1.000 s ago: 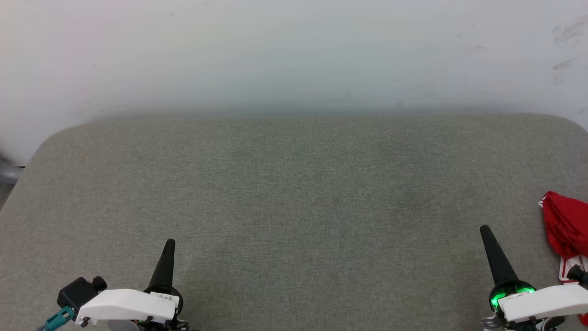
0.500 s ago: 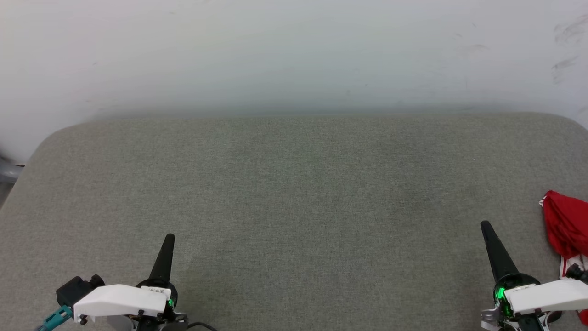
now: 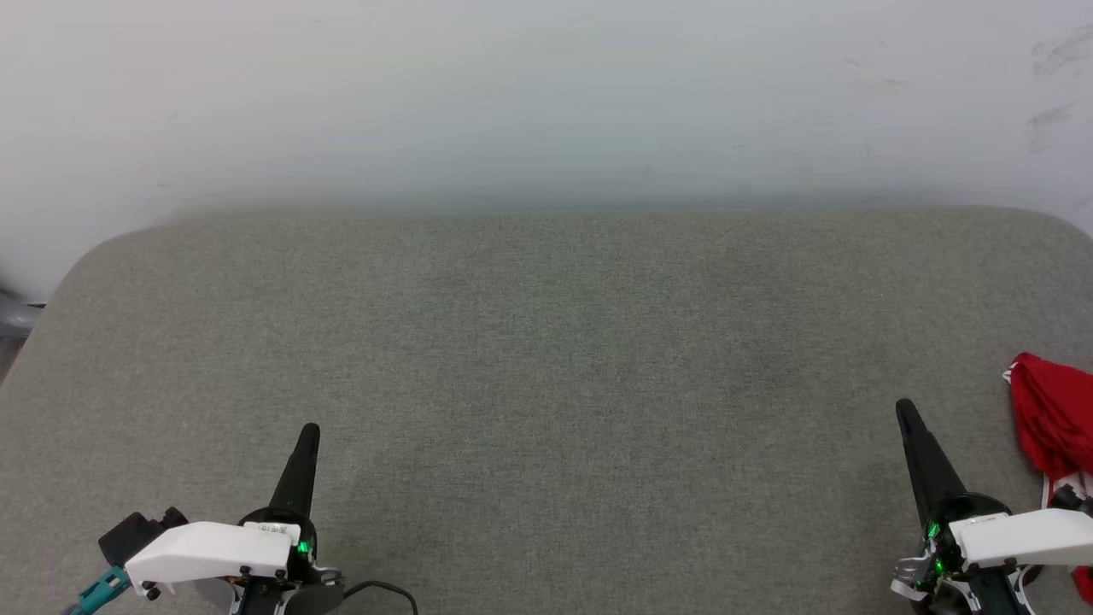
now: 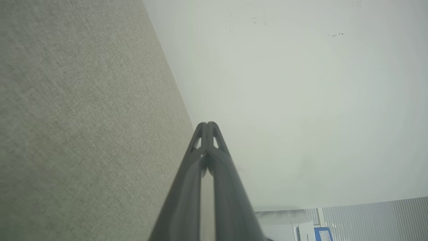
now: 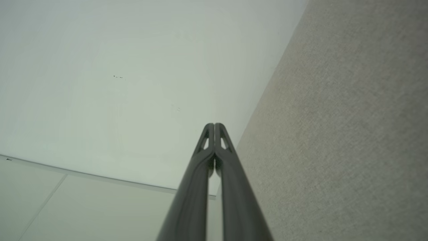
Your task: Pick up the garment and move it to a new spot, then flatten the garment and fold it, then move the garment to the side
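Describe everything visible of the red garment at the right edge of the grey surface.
The red jersey-cloth garment lies bunched and creased, unflattened, at the head view's right edge, which cuts it off. Thin white edging shows at its upper left corner, red-and-white striped trim below the red mass. It rests on the grey woven-cloth surface. The shut right gripper stands apart to its left; that arm's white wrist casing covers part of its lower end.

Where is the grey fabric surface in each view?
Head view: the grey fabric surface spans the lower part, under the white wall.
Left wrist view: the surface takes the left side, beside the shut left gripper.
Right wrist view: the surface takes the right side, beside the shut right gripper.
Shared landmark: the white wall along its far edge.
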You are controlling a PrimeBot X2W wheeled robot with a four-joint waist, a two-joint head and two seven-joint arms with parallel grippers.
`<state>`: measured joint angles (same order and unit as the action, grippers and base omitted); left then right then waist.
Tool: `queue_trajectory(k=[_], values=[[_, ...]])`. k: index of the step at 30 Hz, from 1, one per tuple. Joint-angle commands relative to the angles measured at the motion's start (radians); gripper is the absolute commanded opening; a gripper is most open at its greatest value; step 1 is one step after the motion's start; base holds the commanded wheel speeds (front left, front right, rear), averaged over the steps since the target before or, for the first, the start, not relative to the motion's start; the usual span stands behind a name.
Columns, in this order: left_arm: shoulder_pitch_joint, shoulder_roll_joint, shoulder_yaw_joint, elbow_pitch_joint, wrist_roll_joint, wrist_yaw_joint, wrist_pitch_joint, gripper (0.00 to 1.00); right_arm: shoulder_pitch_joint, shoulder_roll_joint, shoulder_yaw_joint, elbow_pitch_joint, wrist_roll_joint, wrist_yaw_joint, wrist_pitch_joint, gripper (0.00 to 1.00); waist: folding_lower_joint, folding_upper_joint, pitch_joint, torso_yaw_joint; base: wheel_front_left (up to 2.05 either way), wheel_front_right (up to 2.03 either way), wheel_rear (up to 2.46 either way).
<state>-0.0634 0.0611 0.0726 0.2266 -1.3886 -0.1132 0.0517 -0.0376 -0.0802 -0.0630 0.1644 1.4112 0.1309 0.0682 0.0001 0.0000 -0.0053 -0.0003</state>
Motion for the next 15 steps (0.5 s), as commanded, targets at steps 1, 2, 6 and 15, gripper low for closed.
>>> queue_trajectory(k=[1,2,6,15], values=[[-0.02,0.001,0.006,-0.002,-0.018,-0.005,0.008,0.0,-0.02,-0.003,-0.002,0.004,0.022,0.0,0.0,0.0,-0.0001,0.0,0.0,0.0,0.0,0.0,0.0],[-0.021,0.0,0.008,-0.001,-0.026,-0.005,0.009,0.0,-0.023,-0.003,-0.003,0.007,0.03,0.0,0.001,0.0,-0.0001,0.0,0.001,0.0,0.0,0.0,0.0],[-0.027,-0.002,0.014,0.003,-0.056,-0.008,0.018,0.0,-0.031,-0.002,-0.004,0.018,0.06,0.0,0.003,0.0,-0.0001,0.0,0.002,0.0,0.0,0.0,0.0],[-0.035,-0.005,0.024,0.009,-0.121,-0.013,0.035,0.0,-0.05,0.0,-0.008,0.043,0.126,0.0,0.01,0.0,-0.0001,0.0,0.004,0.0,0.0,0.0,0.0]])
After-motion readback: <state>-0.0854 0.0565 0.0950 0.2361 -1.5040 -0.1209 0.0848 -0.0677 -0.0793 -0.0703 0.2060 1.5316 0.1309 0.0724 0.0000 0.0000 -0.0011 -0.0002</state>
